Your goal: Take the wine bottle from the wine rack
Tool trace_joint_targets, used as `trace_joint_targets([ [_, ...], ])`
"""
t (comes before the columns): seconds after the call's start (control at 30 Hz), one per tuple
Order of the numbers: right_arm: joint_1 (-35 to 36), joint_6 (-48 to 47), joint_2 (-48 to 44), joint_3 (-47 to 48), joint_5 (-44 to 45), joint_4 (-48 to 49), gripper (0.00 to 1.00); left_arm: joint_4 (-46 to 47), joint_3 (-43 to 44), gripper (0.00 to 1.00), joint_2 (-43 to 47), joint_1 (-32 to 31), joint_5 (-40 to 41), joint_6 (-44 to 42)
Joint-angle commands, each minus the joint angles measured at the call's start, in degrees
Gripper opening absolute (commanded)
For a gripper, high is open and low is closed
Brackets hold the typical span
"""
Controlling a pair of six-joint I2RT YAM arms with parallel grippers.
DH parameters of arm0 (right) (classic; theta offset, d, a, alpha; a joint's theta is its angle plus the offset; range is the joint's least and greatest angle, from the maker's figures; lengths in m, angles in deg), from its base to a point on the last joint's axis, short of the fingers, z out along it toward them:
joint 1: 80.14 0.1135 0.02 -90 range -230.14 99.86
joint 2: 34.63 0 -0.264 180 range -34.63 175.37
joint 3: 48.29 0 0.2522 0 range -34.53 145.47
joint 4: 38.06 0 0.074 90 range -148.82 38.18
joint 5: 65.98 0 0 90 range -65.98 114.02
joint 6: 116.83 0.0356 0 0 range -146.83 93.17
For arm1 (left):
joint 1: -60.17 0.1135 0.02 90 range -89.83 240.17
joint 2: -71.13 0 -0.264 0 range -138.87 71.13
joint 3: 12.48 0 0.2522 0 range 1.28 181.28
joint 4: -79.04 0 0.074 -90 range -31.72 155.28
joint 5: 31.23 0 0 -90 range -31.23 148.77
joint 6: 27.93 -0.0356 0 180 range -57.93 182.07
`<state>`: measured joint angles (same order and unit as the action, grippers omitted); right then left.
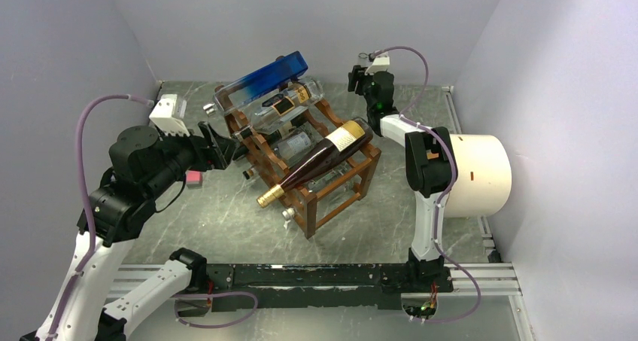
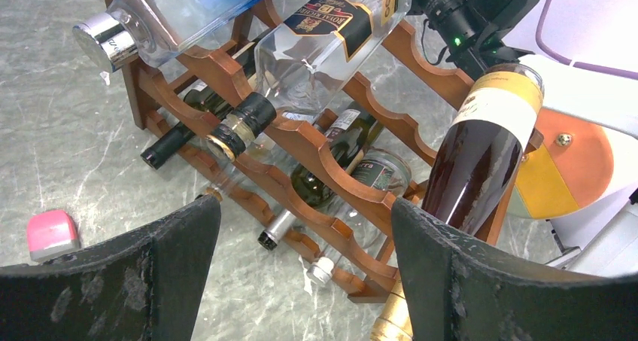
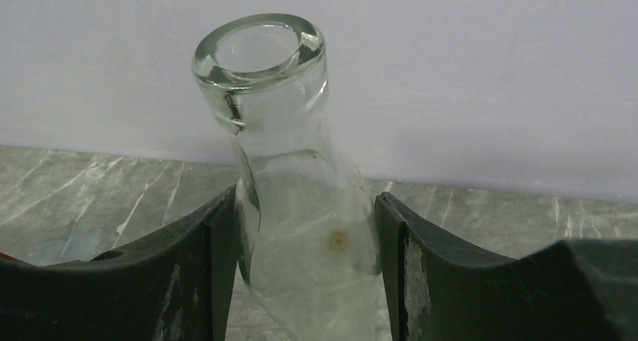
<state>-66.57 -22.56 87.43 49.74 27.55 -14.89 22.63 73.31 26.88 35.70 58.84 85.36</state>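
The wine rack (image 1: 310,209) stands skewed in the middle of the table (image 1: 226,220), its scalloped rails cradling each bottle on its side so none can roll. Across the top lie a blue-tinted flask (image 1: 263,81) at the far left, a clear bottle with a black and gold label (image 1: 290,104) beside it, and a dark bottle with a cream label (image 1: 320,160) on the near right, its gold neck slanting down to the near left. Lower tiers hold more bottles. The clear wine bottle (image 3: 293,153) is at the far right, past the rack's far end. There the right gripper (image 3: 307,205) presses its fingers on both sides of the glass below the open mouth, probably so the flare cannot slip through. No rail shows around it, so it seems already free of the rack. The left gripper (image 2: 305,205) hangs spread wide and empty at the rack's left end, likely placed to steady the frame. A pink block (image 1: 193,177) lies just beside it
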Motion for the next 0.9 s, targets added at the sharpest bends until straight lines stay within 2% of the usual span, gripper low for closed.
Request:
trace_joint_targets([
  [0.0,-0.2,0.5,0.3,2.1,1.3,7.3,0.00,2.1,0.2,0.87,0.0,-0.1,0.8,-0.9],
  [0.2,-0.2,0.5,0.3,-1.1,-0.3,10.0,0.00,1.8,0.7,0.87,0.0,0.0,0.6,-0.6],
  [0.43,-0.2,-0.9,-0.1,-3.3,-1.6,10.2,0.40,1.1,1.3,0.87,0.5,-0.1,0.5,-0.2],
  [0.67,-0.2,-1.4,-1.5,-1.7,-1.2,5.6,0.66,0.3,1.9,0.87,0.7,0.0,0.4,-0.2],
  [0.8,-0.1,-2.5,-2.6,0.2,-1.7,0.8,0.99,0.3,1.7,0.87,1.1,0.0,0.3,0.0],
  [0.87,-0.1,-2.8,-3.9,0.2,-1.3,-0.9,1.00,0.2,1.5,0.87,1.3,-0.1,0.2,0.3],
])
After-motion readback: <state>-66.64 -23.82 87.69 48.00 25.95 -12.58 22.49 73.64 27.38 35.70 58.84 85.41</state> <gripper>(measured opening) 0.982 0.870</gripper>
